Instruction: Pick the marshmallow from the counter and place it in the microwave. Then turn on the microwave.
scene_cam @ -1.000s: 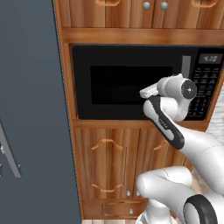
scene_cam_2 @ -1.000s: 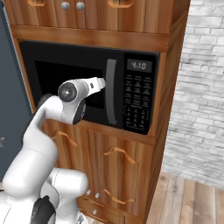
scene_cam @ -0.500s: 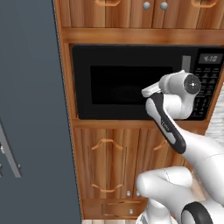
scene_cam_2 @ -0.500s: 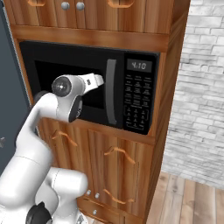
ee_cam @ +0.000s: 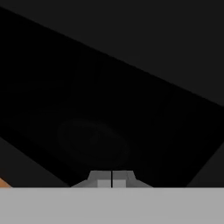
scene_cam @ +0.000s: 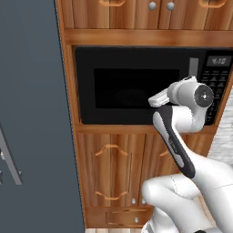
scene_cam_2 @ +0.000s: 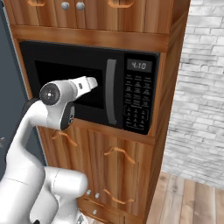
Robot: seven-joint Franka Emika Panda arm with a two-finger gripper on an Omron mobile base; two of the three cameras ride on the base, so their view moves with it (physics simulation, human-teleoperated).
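The black microwave sits built into the wooden cabinets with its door closed. My gripper is shut with nothing between its fingers and points at the dark window, left of the grey vertical handle. In the hand view the joined fingertips face the dark glass from close up, and a faint round turntable shows behind it. The keypad with its lit display lies right of the handle. The marshmallow and the counter are out of view.
A tall dark grey panel stands left of the microwave. Wooden cabinet doors run below it and knobbed doors above. A white brick wall and wood floor lie to the right.
The wrist has drifted a little back and down in front of the door. The gripper stays shut and the microwave door stays closed.
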